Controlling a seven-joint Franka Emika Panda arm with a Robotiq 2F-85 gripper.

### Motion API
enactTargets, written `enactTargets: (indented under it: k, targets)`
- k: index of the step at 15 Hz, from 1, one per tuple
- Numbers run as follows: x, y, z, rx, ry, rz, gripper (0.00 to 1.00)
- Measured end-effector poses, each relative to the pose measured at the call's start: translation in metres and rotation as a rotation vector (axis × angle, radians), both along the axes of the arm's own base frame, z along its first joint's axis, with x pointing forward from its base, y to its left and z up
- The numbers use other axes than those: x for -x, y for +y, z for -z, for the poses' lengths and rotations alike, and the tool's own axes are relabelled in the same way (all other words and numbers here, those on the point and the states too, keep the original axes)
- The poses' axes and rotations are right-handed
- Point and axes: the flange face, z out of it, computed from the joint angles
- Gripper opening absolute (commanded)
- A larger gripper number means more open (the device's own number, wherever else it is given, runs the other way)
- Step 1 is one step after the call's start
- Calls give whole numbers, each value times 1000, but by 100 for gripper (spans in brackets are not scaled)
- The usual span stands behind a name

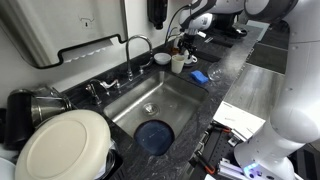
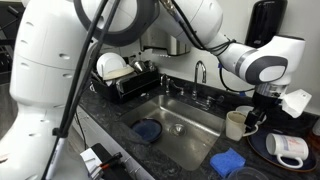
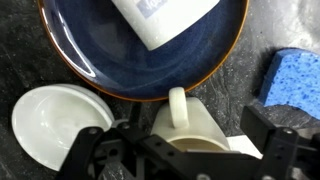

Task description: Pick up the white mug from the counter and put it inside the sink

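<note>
The white mug [image 3: 192,128] stands upright on the dark speckled counter [image 3: 20,60] to the side of the sink [image 1: 165,100], its handle toward the blue plate. It shows in both exterior views [image 1: 178,64] [image 2: 237,124]. My gripper [image 3: 180,150] is low over the mug with one finger on each side of it. The fingers are open, with a gap on one side. The gripper also shows in both exterior views [image 1: 186,46] [image 2: 257,110]. The steel sink [image 2: 190,140] holds a round dark blue dish [image 1: 153,136] near the drain.
A dark blue plate [image 3: 120,60] with another white mug lying on it [image 3: 165,20] sits just past the mug. A small white bowl [image 3: 50,125] and a blue sponge [image 3: 295,75] flank it. The faucet [image 1: 135,45] and a large white plate [image 1: 62,148] stand by the sink.
</note>
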Motion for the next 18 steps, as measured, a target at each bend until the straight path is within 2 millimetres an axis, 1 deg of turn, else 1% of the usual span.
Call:
enactTargets:
  k: [2, 3, 4, 5, 6, 7, 10, 14, 15, 17, 18]
  targets:
    - [-2, 3, 6, -7, 6, -5, 100]
    - [-3, 5, 9, -10, 9, -8, 75]
    - [-4, 6, 11, -12, 12, -11, 72]
    - [-5, 7, 14, -14, 14, -12, 66]
    - [-5, 7, 17, -16, 18, -13, 57]
    - [-6, 7, 19, -18, 20, -12, 52]
    - [-6, 7, 21, -18, 23, -10, 29]
    - [-8, 5, 21, -15, 21, -8, 3]
    - [-8, 4, 21, -14, 20, -7, 0]
    - [-9, 3, 22, -14, 21, -3, 4]
    - [-9, 3, 22, -15, 22, 0, 4]
